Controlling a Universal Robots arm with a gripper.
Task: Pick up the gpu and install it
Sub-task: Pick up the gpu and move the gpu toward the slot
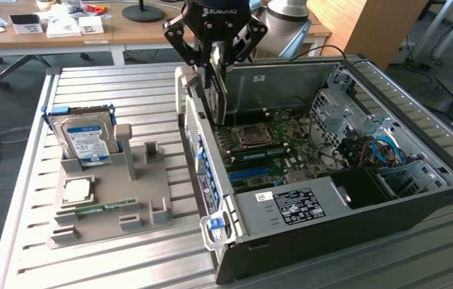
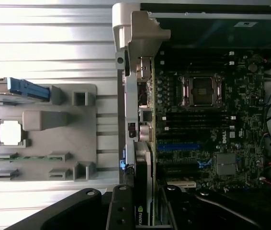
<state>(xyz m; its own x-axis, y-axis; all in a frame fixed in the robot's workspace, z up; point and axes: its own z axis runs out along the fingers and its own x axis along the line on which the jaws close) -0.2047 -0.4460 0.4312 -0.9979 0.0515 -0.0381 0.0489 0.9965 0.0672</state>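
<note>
Open tower case [image 1: 419, 180] lying on its side, motherboard [image 1: 283, 150] exposed, blue expansion slot [image 2: 178, 146] bare: install not yet done. Pick-up done: gpu [image 1: 218, 96] is off the grey holder tray [image 1: 106, 198], clamped on edge in the gripper [image 1: 216, 63]. It hangs below the fingers, beside the case's rear wall, above the board and apart from the slot.

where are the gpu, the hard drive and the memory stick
gpu [image 1: 218, 101], exterior view, dark lower half of the upright card
hard drive [image 1: 88, 141], exterior view, blue-white label on its face
memory stick [image 1: 101, 208], exterior view, middle of the green strip
</note>
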